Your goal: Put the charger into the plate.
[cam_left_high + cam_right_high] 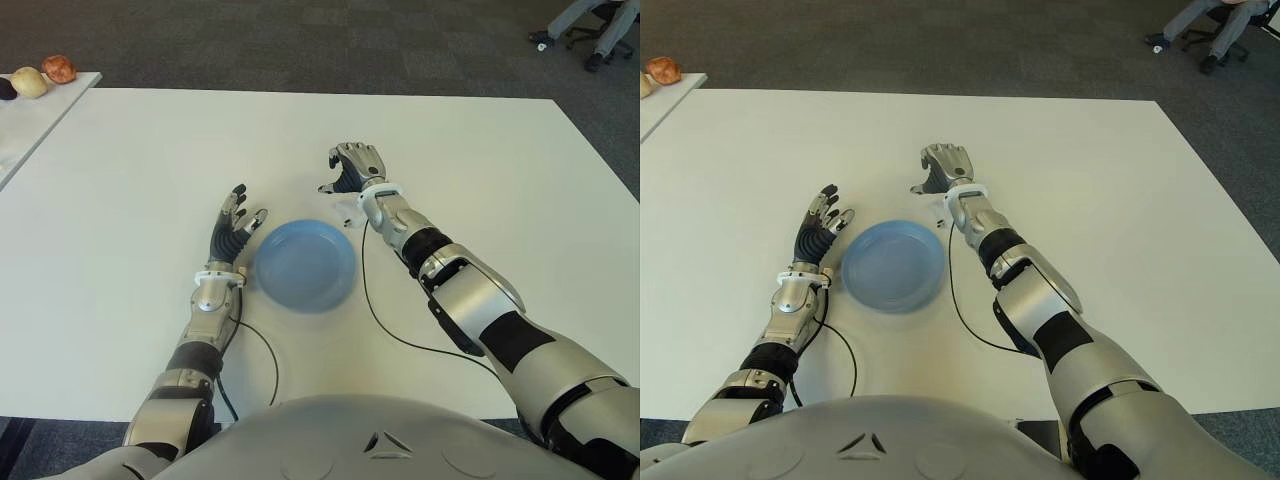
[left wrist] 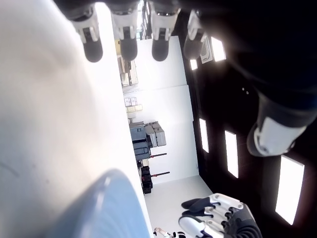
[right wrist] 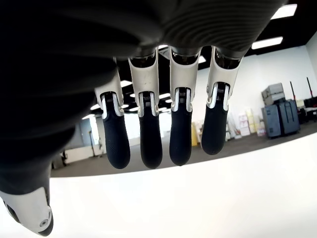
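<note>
Reaching out over the white tabletop (image 1: 480, 160), my right hand (image 1: 355, 168) sits just beyond the far right edge of the round, shallow blue plate (image 1: 305, 265), with its fingers (image 3: 150, 144) hanging loosely curved and parted; in the right wrist view they close on nothing, and only bare table shows beneath their tips. The small white charger (image 1: 349, 211) lies on the table just under my right wrist, between that hand and the plate's far right rim, outside the plate; it is so small and pale against the surface, and partly covered by the wrist, that I cannot make out its shape or whether my palm touches it. My left hand (image 1: 232, 228) shows just left of the plate, its dark fingers (image 2: 125, 45) spread and extended, holding nothing, close to the plate's rim. In the left wrist view the blue rim (image 2: 106, 198) fills the lower corner, cut off by the picture's edge. A thin black cable (image 1: 375, 310) runs down along my right forearm and across the table to the near edge. At the far left, on a separate white side table (image 1: 40, 110), lie a few small rounded items (image 1: 45, 74), pale and reddish, too small to identify. A seated person's legs (image 1: 590, 25) are cut off at the far right corner.
</note>
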